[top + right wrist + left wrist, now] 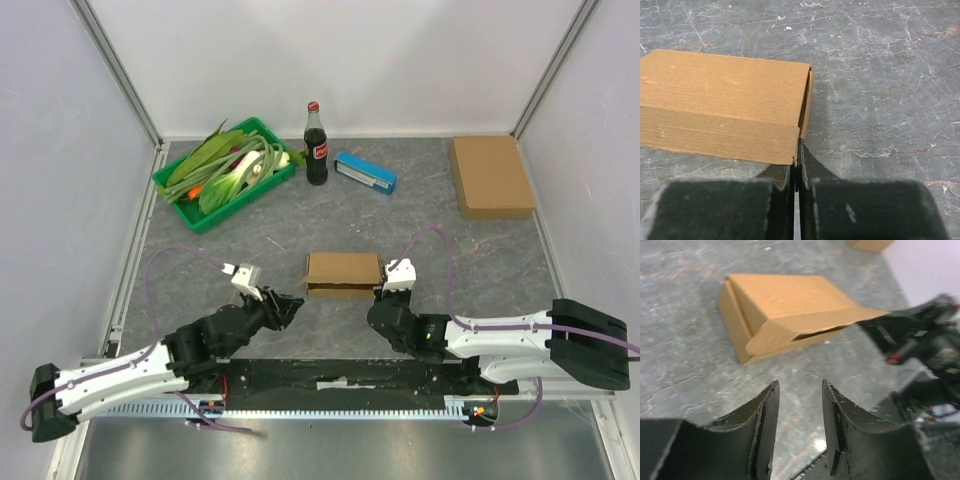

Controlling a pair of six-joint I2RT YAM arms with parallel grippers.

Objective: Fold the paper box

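My left gripper [800, 386] parted, empty, facing the paper box [343, 270]; my right gripper [797, 165], shut, touches its corner; bottle [316, 150] stands beyond.

Plain tan cardboard box [343, 271] on a grey marble-veined table [430, 225]. Behind the box: green plastic tray [245, 205], dark glass bottle [316, 152] with red cap, blue rectangular packet [365, 172].

matt corrugated cardboard paper box [725, 95], smooth grey marbled tabletop [880, 75], glossy green plastic tray [180, 205], glass bottle [316, 150]
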